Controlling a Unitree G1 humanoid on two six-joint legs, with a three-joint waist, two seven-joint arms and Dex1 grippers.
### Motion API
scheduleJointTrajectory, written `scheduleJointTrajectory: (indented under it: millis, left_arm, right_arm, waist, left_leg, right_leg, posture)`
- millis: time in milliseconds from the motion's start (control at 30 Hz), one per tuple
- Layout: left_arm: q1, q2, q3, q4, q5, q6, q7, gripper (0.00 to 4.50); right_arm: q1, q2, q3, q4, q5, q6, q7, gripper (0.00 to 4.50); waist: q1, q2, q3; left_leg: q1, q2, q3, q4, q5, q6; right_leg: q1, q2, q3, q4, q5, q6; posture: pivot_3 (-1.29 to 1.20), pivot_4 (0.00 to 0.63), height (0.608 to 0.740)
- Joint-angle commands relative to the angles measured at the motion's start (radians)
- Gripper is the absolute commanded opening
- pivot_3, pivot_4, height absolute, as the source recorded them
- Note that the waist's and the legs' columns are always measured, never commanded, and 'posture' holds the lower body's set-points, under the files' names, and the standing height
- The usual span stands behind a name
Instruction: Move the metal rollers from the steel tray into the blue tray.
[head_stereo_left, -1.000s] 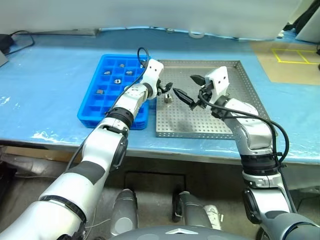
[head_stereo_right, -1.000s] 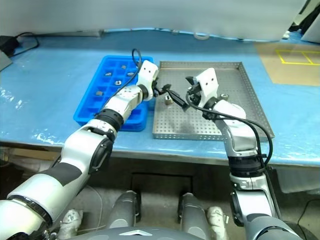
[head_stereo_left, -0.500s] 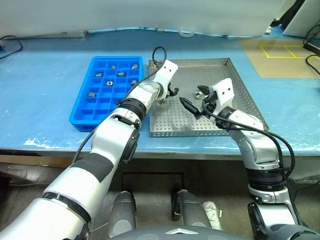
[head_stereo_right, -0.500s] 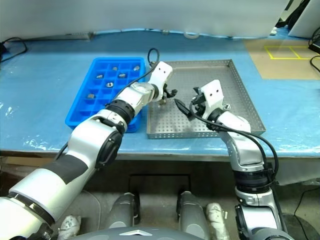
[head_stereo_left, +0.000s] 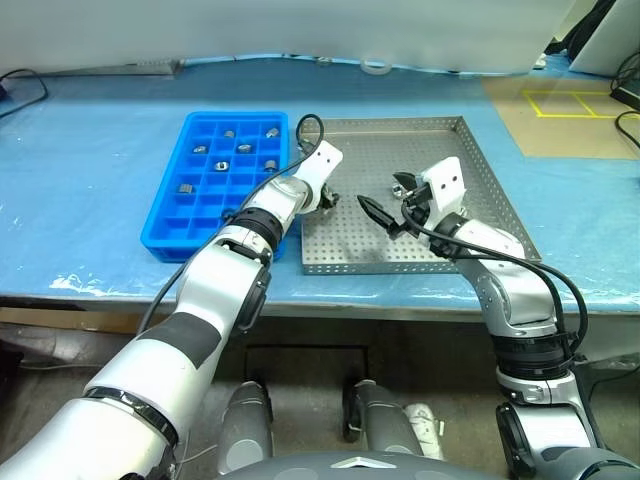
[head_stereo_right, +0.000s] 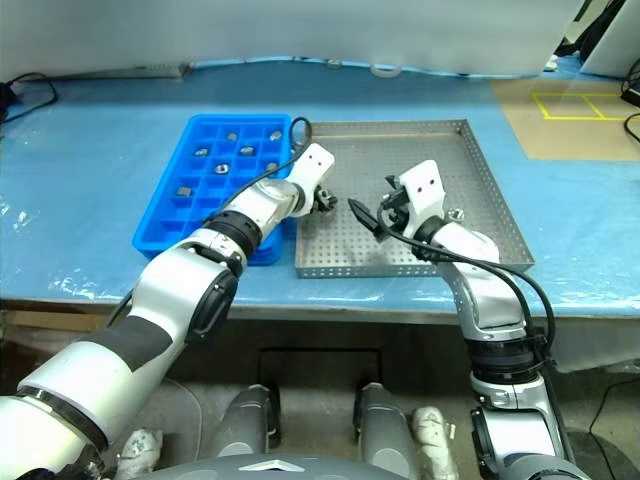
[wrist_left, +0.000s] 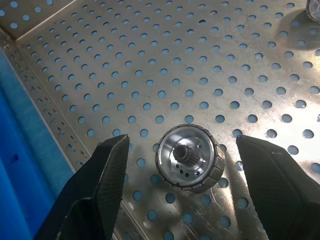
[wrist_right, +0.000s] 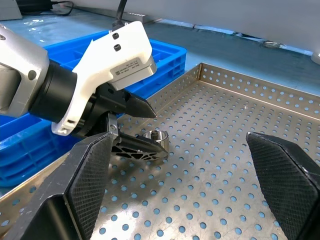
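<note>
So the left gripper (wrist_left: 181, 165) is down low over the steel tray (wrist_left: 150, 60), fingers spread apart with one metal roller (wrist_left: 188, 158) sitting right between them, not pinched yet. Looks like it's straddling the piece so closing would catch it on the round sides. The roller sits flat on the perforated floor, its short axis and centre hole pointing straight up. It's close to the tray wall nearest the blue tray (head_stereo_left: 215, 180), which already holds a few rollers. The right gripper (head_stereo_left: 384, 204) hangs just off to the side, wide open and empty, probably staying clear.
</note>
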Motion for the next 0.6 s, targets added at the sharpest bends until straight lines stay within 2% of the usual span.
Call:
scheduleJointTrajectory:
  millis: [33,333,433,533,600]
  left_arm:
    - [0.008,-0.005,0.002,-0.011,0.004,-0.008,0.003,3.6]
    - [0.042,0.0,-0.026,-0.012,0.038,-0.037,-0.018,3.6]
    - [0.05,0.004,-0.022,-0.013,0.035,-0.039,-0.036,3.0]
    - [0.054,0.007,-0.026,-0.011,0.041,-0.021,-0.033,2.07]
    - [0.059,0.008,-0.036,-0.013,0.047,-0.026,-0.055,2.07]
  right_arm:
    - [-0.012,-0.007,0.001,-0.015,-0.001,-0.024,0.003,4.5]
    - [-0.005,-0.012,0.007,-0.01,-0.016,-0.033,-0.001,4.5]
    - [-0.006,-0.011,0.006,-0.006,-0.017,-0.034,0.0,4.5]
    - [-0.014,-0.012,0.004,0.003,-0.019,-0.037,0.0,4.5]
    - [-0.018,-0.009,0.004,0.007,-0.018,-0.039,-0.001,4.5]
  waist:
    - [-0.001,0.0,0.0]
    - [-0.003,0.0,0.0]
    - [-0.003,0.0,0.0]
    - [-0.003,0.0,0.0]
    - [-0.004,0.0,0.0]
  left_leg:
    - [0.0,0.0,0.0,0.0,0.0,0.0]
    - [0.002,0.0,0.0,0.0,0.0,0.0]
    - [0.003,0.0,0.0,0.0,0.0,0.0]
    - [0.003,0.0,0.0,0.0,0.0,0.0]
    - [0.003,0.0,0.0,0.0,0.0,0.0]
  right_leg:
    - [0.0,0.0,0.0,0.0,0.0,0.0]
    - [0.002,0.0,0.0,0.0,0.0,0.0]
    - [0.002,0.0,0.0,0.0,0.0,0.0]
    - [0.002,0.0,0.0,0.0,0.0,0.0]
    - [0.002,0.0,0.0,0.0,0.0,0.0]
  posture:
    - [-0.26,0.15,0.74]
    - [-0.26,0.15,0.74]
    - [-0.26,0.15,0.74]
    - [-0.26,0.15,0.74]
    - [-0.26,0.15,0.74]
